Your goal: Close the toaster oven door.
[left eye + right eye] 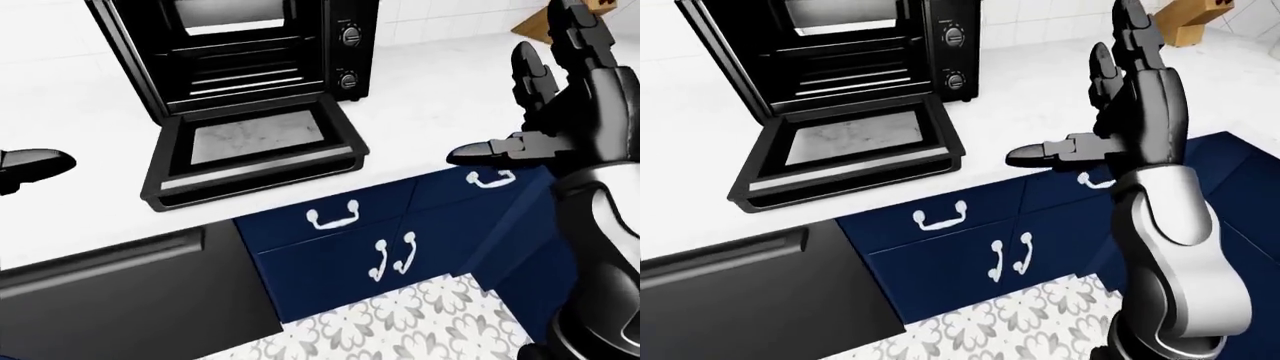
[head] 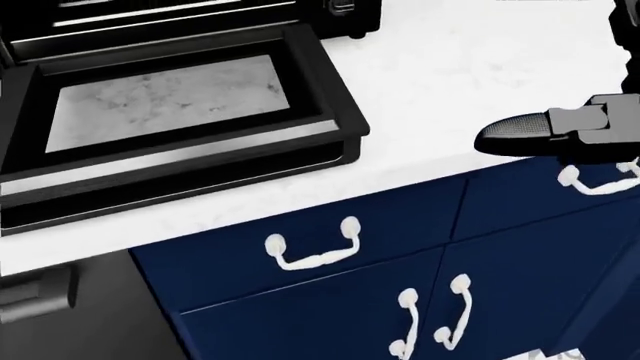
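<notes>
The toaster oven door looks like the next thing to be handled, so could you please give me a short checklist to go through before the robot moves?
1. Toaster oven door position known: ok, folded fully down, lying flat on the white counter.
2. Door's outer edge reachable: ok, it lies near the counter's edge with nothing on it.
3. Right hand free: ok, open, fingers spread, holding nothing.
4. Right hand at the door: not ok, it hangs well to the door's right.
5. Left hand ready: cannot tell, only a fingertip shows at the left edge.
6. Oven cavity clear: ok, only racks visible.
</notes>
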